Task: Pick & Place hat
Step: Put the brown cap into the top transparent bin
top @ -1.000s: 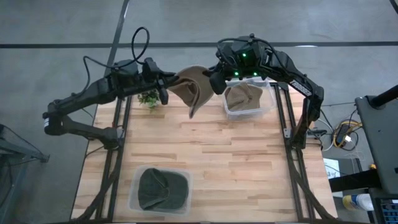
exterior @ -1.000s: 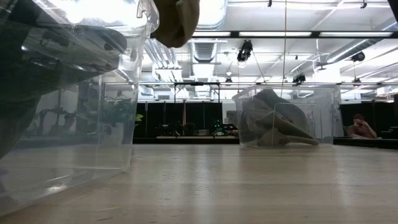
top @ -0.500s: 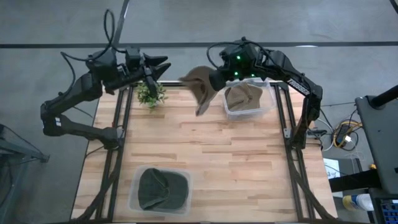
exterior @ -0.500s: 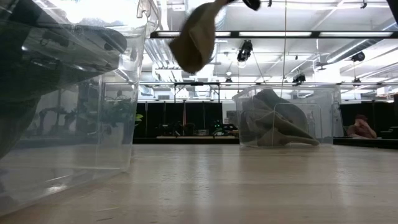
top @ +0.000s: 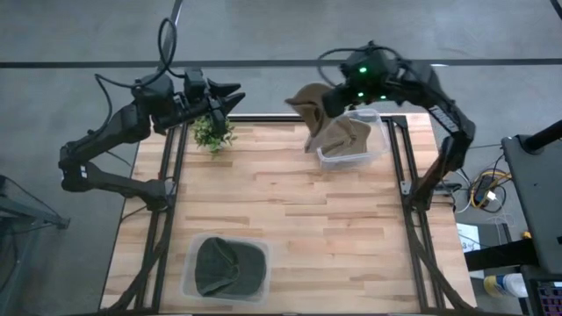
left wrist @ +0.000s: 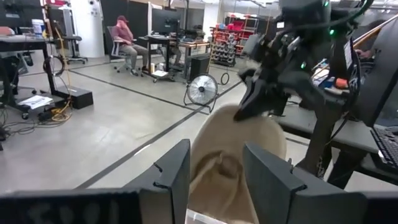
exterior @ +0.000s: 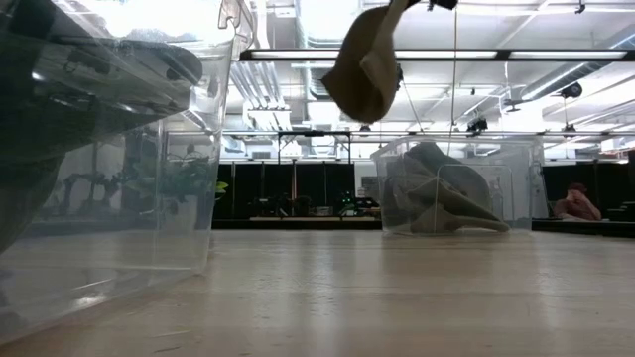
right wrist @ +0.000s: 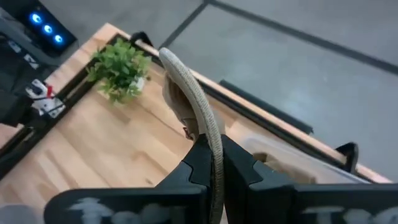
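Fingers (right wrist: 211, 163) of the right arm pinch a limp tan hat (top: 318, 118).

Wooden slatted table (top: 290, 219) on a dark frame. Resting directly on it: a clear bin (top: 353, 145) at the far right edge (tan hats inside), a second clear bin (top: 225, 269) near the front left holding a dark green hat (top: 219, 265), and a small green plant (top: 212, 133) at the far left.
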Robot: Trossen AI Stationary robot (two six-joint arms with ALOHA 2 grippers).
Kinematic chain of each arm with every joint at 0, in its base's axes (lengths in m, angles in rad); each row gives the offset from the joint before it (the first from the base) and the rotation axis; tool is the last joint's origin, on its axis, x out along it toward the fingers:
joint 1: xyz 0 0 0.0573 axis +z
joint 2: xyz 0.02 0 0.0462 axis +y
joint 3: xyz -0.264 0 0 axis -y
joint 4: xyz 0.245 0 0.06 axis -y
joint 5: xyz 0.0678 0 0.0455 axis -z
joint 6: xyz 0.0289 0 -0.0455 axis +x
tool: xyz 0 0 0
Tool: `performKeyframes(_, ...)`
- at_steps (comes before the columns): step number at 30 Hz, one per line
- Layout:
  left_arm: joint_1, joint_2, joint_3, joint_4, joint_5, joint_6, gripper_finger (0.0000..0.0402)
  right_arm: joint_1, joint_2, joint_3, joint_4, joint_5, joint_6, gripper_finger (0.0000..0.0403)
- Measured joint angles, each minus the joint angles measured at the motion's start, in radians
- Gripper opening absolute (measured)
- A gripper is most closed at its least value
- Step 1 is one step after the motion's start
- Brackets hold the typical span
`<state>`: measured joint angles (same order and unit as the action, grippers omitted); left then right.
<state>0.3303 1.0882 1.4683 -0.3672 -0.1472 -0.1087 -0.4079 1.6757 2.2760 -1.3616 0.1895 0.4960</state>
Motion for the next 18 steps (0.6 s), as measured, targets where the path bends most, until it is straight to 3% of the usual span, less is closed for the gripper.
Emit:
performKeyframes(9,0.001,0.002,-0.001,0.015,-0.009,0.007,0.0139,-0.059,-0.202,-0.145,0.018,-0.014,-0.015,0.0008)
performKeyframes(13,0.002,0.002,-0.001,0.027,-0.012,0.025,0.0139,-0.057,-0.339,-0.310,0.101,-0.021,0.004,0.0008)
performKeyframes(18,0.002,0.002,-0.001,0.051,-0.012,0.026,0.0139,-0.058,-0.514,-0.584,0.365,-0.081,0.046,0.0008)
